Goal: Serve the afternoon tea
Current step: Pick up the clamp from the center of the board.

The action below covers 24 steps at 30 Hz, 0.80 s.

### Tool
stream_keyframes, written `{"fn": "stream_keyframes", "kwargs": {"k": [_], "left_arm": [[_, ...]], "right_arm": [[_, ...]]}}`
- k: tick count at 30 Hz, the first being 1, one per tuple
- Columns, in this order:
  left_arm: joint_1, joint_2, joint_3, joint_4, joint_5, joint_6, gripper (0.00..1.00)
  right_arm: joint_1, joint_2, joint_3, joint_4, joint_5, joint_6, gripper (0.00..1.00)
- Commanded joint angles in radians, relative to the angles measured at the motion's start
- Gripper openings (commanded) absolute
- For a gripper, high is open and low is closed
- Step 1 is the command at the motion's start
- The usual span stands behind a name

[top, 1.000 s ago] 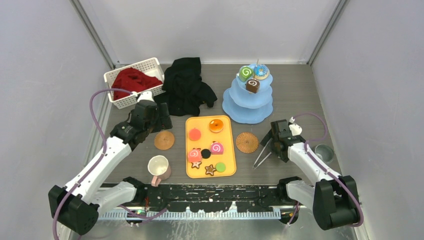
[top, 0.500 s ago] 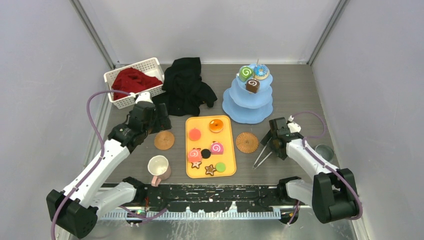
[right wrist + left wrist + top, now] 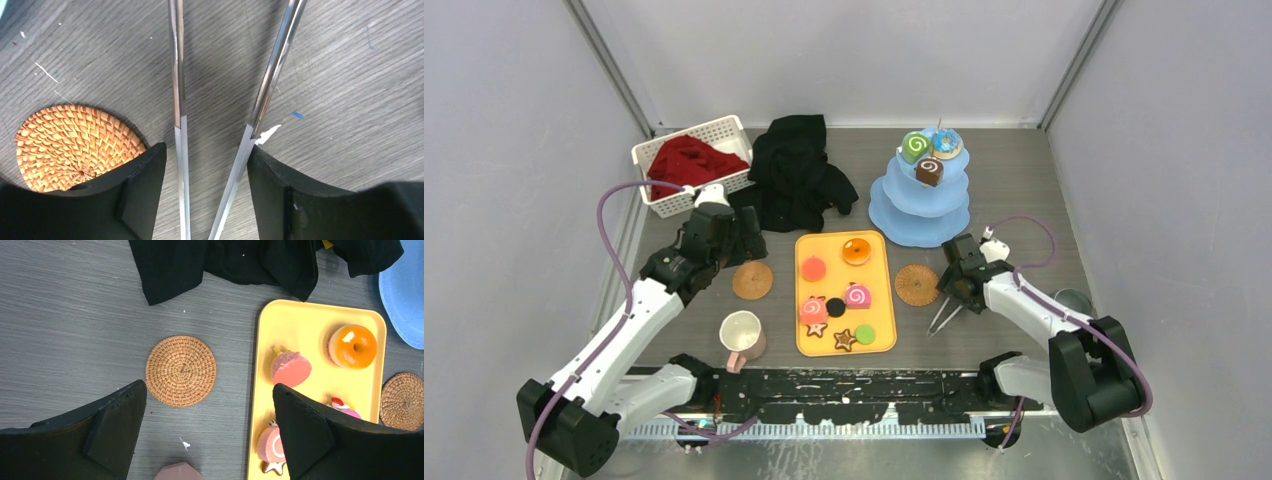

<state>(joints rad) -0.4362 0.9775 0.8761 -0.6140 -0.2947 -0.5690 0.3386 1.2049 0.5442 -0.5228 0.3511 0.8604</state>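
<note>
- The cream mug (image 3: 742, 335) stands nearest, on the table left of the tray (image 3: 879, 275).
- The tray holds star cookies (image 3: 844, 340), pink rolls (image 3: 857, 296) and an orange donut (image 3: 856, 250).
- The right gripper (image 3: 206, 149) straddles the tongs (image 3: 177, 90) lying on the table. Both tong arms run between its fingers (image 3: 140, 190), and I cannot tell if they squeeze.
- The right coaster (image 3: 70, 145) lies just beside one finger.
- The grey mug (image 3: 1074, 300) sits behind the right arm, well apart from the fingers.
- The left gripper (image 3: 208, 387) hangs spread wide over the left coaster (image 3: 181, 371), holding nothing, with the tray's sweets just to its right.
- The stand (image 3: 904, 215), far right, carries three sweets (image 3: 929, 155) on top.
</note>
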Motion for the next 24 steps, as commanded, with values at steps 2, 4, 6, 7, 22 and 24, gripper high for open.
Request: {"fn": "stream_keyframes", "kwargs": {"k": [2,4,6,7,22,24], "left_arm": [[0.005,-0.001,0.004,0.045,0.005,0.006,0.96],[0.005,0.001,0.006,0.048,0.006,0.009,0.96],[0.005,0.004,0.008,0.048,0.006,0.011,0.96],[0.005,0.004,0.009,0.046,0.006,0.013,0.96],[0.005,0.02,-0.002,0.078,0.041,0.015,0.96],[0.005,0.027,0.0,0.066,0.045,0.005,0.96]], "right_arm": [[0.005,0.028,-0.058,0.078,-0.057,0.055,0.57],[0.005,0.026,-0.067,0.085,-0.056,0.054,0.49],[0.0,0.015,-0.066,0.071,-0.041,0.049,0.39],[-0.008,0.004,-0.06,0.053,-0.033,0.041,0.35],[-0.033,-0.399,0.271,-0.259,0.018,-0.209,0.04],[-0.033,-0.409,0.353,-0.288,0.054,-0.231,0.04]]}}
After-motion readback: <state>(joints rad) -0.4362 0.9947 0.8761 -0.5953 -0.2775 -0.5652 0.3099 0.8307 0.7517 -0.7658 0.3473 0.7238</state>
